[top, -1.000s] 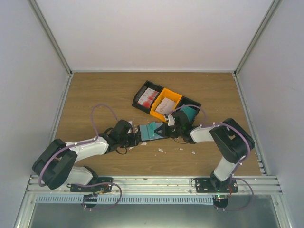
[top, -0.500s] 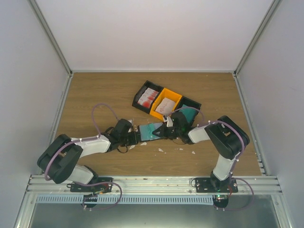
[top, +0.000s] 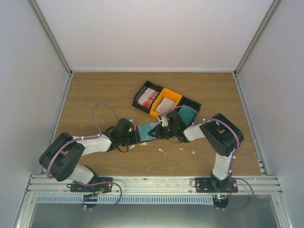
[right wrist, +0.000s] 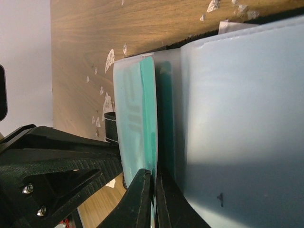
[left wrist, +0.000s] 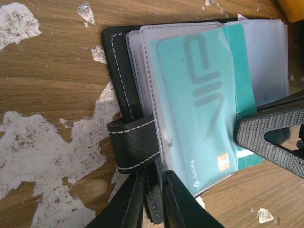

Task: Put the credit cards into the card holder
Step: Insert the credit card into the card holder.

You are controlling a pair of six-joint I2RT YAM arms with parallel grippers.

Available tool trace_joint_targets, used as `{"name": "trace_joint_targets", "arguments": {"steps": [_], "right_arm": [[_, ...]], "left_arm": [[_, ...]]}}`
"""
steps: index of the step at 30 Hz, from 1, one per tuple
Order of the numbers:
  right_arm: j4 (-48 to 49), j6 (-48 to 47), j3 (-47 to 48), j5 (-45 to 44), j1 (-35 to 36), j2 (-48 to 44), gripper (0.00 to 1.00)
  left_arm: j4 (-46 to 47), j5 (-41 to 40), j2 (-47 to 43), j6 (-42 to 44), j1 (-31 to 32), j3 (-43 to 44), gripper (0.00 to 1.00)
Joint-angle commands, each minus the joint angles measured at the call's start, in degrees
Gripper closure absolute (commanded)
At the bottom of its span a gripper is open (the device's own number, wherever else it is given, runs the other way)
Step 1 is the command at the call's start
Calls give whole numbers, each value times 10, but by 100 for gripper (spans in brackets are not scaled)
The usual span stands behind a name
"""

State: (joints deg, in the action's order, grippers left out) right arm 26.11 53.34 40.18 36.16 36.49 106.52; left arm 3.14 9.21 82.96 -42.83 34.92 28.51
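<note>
Wooden table; left hand clamps card holder; right hand pinches teal card.

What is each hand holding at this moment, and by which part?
The left hand grips the card holder by the edge of its black cover; the right hand pinches a teal card by its edge.

Glossy card, leathery stitched holder, scuffed wooden table

Overhead rear view; both wrist views close on the card holder
</note>
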Motion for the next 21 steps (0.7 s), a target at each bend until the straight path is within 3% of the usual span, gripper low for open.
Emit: {"name": "trace_joint_targets", "arguments": {"steps": [1, 4, 11, 21], "right_arm": [[-56, -25, 9, -7, 15, 21, 93], [-91, -44, 13, -39, 16, -3, 88], [-200, -101, 52, -137, 24, -56, 60], [-305, -152, 138, -234, 87, -15, 59]], "left_arm": [[-1, 0, 16, 10, -3, 4, 86], [-3, 0, 13, 10, -3, 4, 86], [-1, 7, 6, 15, -4, 3, 85], [8, 29, 39, 19, -7, 9, 85]]}}
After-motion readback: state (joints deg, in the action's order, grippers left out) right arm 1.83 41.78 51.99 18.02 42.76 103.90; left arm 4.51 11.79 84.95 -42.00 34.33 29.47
